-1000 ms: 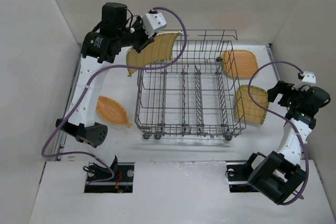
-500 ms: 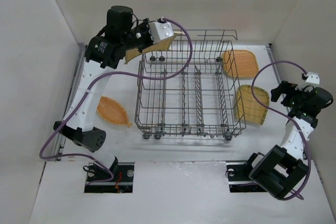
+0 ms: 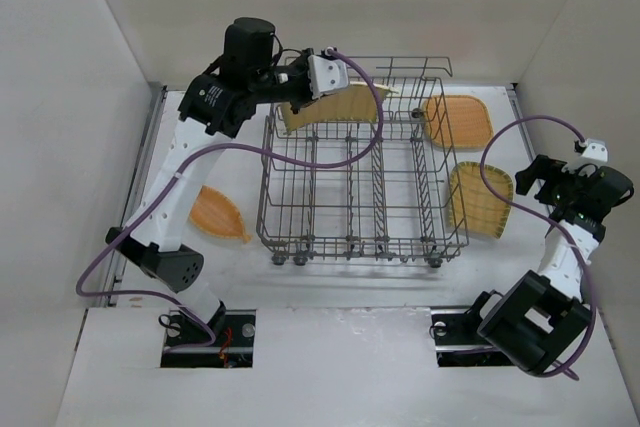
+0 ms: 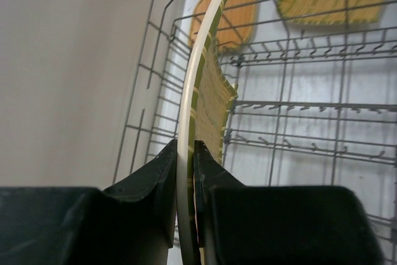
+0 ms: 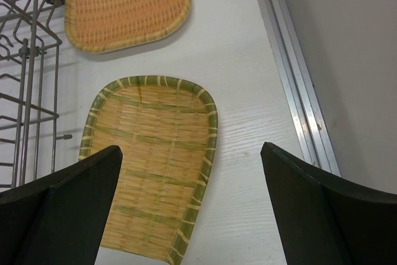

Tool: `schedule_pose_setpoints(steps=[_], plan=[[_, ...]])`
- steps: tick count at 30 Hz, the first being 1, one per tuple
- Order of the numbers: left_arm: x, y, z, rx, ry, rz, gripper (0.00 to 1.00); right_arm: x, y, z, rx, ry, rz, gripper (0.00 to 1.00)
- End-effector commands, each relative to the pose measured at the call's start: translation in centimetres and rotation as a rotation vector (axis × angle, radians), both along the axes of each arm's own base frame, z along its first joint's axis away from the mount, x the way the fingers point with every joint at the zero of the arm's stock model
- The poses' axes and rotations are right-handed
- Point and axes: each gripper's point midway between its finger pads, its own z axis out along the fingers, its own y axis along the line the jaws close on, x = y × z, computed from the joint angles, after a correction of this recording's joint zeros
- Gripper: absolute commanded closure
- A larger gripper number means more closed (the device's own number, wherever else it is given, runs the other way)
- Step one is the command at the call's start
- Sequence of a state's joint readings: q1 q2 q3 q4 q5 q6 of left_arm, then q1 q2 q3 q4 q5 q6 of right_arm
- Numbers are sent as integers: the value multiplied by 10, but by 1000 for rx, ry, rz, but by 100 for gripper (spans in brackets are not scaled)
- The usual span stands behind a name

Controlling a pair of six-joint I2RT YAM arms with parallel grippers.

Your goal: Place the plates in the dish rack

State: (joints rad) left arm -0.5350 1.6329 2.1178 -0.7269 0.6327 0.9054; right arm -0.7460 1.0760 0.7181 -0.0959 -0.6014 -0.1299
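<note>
My left gripper (image 3: pixel 300 97) is shut on the rim of a woven yellow plate (image 3: pixel 340 107) and holds it on edge above the back left of the grey wire dish rack (image 3: pixel 360 237). In the left wrist view this plate (image 4: pixel 205 85) is a thin curved sliver between my fingers (image 4: pixel 158 172). My right gripper (image 3: pixel 530 182) is open above the right-hand table, over a green-rimmed plate (image 5: pixel 152 153) lying right of the rack. An orange square plate (image 3: pixel 458 120) lies at the back right. A leaf-shaped plate (image 3: pixel 218 215) lies left of the rack.
White walls close in the left, back and right. A metal rail (image 5: pixel 298 91) runs along the table's right edge. The rack's taller rear rail (image 3: pixel 400 69) stands just behind the held plate.
My left gripper has carried the plate rightward from the rack's back left corner to above its rear rows. My right gripper has stayed almost still over the green-rimmed plate.
</note>
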Motion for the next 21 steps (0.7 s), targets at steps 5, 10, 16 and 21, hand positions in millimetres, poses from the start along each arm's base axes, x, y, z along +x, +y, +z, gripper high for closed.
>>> schedule_pose_setpoints(steps=[5, 10, 16, 21], plan=[[-18, -12, 27, -152, 47, -157, 91, 8, -6, 17, -16, -43, 6, 0], [-1, -5, 23, -183, 118, -160, 91, 9, -5, 14, 3, -25, 17, 0], [24, 5, 7, -196, 179, -158, 92, 10, -7, 11, 18, -4, 11, 0], [39, 4, -1, -203, 191, -173, 93, 10, -8, 8, 31, 11, 8, 0]])
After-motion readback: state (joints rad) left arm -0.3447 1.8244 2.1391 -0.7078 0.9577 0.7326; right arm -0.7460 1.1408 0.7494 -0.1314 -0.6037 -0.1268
